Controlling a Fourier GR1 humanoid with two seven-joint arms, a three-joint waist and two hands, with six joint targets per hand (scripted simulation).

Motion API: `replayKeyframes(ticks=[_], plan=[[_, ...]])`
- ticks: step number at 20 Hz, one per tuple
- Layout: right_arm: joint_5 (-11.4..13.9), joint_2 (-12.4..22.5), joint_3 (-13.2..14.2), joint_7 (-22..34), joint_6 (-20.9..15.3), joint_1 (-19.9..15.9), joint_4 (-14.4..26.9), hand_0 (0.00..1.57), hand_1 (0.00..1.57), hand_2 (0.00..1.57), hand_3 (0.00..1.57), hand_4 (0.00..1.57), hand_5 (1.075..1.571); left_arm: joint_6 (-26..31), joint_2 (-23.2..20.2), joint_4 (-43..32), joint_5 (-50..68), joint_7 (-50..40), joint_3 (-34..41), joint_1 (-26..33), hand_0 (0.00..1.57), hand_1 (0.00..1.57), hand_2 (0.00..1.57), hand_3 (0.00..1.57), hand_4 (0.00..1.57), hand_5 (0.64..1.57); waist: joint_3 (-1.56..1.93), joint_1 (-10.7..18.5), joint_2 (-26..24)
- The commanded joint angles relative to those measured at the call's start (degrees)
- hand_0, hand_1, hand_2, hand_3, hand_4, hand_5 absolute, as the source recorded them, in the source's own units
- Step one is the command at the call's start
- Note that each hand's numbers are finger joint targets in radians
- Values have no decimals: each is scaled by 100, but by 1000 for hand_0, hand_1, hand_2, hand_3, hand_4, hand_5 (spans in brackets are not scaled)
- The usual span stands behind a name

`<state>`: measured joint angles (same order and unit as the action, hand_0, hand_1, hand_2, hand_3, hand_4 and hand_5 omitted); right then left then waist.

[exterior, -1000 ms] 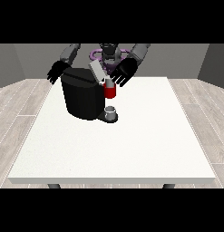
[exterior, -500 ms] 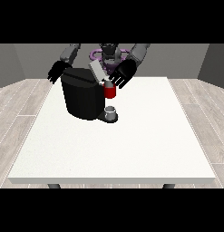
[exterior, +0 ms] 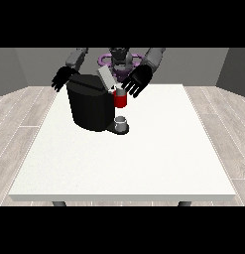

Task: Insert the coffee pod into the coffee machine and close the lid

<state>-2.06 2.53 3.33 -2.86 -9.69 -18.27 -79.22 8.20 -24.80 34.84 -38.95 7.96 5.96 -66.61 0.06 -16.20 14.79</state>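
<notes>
Hand at the view's right [exterior: 138, 81] — open — beside coffee machine [exterior: 91, 103] lid [exterior: 106, 79]

The robot [exterior: 120, 59] stands at the view's top with both arms reaching forward and downward; the hand at the view's right [exterior: 137, 81] is held with its back facing the camera, fingers spread and extended downward, uncurled; the hand at the view's left [exterior: 62, 79] hangs lower on its arm, fingers relaxed and splayed, pointing down and outward; the 2 hands are well apart.
</notes>
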Motion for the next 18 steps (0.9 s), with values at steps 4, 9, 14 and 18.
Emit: replayKeyframes(ticks=[4, 9, 14, 18], plan=[[-296, 285, 293, -179, 365, 112, 155, 0, 0, 0, 0, 431, 1571, -73, 26, 67, -144, 137, -99, 209, 1064, 1064, 1117, 952, 360, 1571, -4, 73, -66], [33, -80, -22, -254, -45, -70, 114, 0, 0, 0, 0, 415, 1571, 340, -271, -28, -259, 291, -178, -161, 0, 0, 378, 112, 0, 1571, -6, 17, 209], [119, -96, 15, -84, -256, -189, 195, 0, 0, 0, 0, 411, 1571, 290, -128, -32, -466, 266, -354, -10, 0, 0, 0, 0, 0, 1571, -6, 133, 143], [-97, -150, 196, -600, -75, 311, 549, 0, 0, 0, 0, 375, 1571, 566, -148, 113, -420, 178, -335, 24, 0, 0, 0, 0, 0, 1571, -2, 298, -243]])
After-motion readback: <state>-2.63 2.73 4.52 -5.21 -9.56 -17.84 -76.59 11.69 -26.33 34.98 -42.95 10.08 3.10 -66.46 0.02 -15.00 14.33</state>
